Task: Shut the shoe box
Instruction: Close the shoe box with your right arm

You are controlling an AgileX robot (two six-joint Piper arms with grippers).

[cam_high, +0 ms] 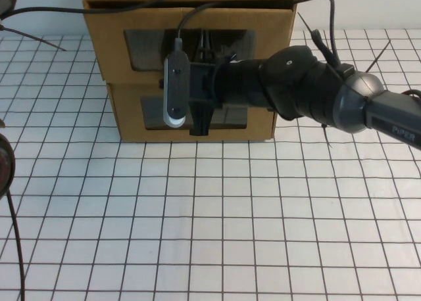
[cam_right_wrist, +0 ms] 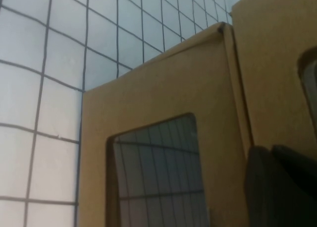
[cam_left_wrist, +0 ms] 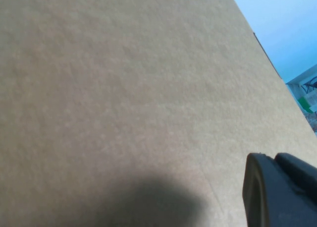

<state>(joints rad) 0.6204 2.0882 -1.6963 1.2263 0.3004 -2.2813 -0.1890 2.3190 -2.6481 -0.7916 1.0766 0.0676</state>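
Two brown cardboard drawer boxes are stacked at the back of the table. The upper one is the shoe box (cam_high: 263,38), with a wide clear window; its pull tab is hidden behind my right arm. A dark gap shows along its top edge. My right gripper (cam_high: 202,84) reaches in from the right and is against the fronts, between the two windows. The right wrist view shows the lower drawer's front (cam_right_wrist: 148,88) close up, the shoe box's front (cam_right_wrist: 277,48) beside it, and the gripper (cam_right_wrist: 282,187). My left gripper (cam_left_wrist: 277,192) is close against plain cardboard (cam_left_wrist: 124,88) and is out of the high view.
The lower cardboard drawer (cam_high: 128,110) has its own window facing me. Black cables (cam_high: 46,12) run across the top left and over the boxes. A dark object (cam_high: 4,163) sits at the left edge. The white gridded table (cam_high: 210,222) stretches in front.
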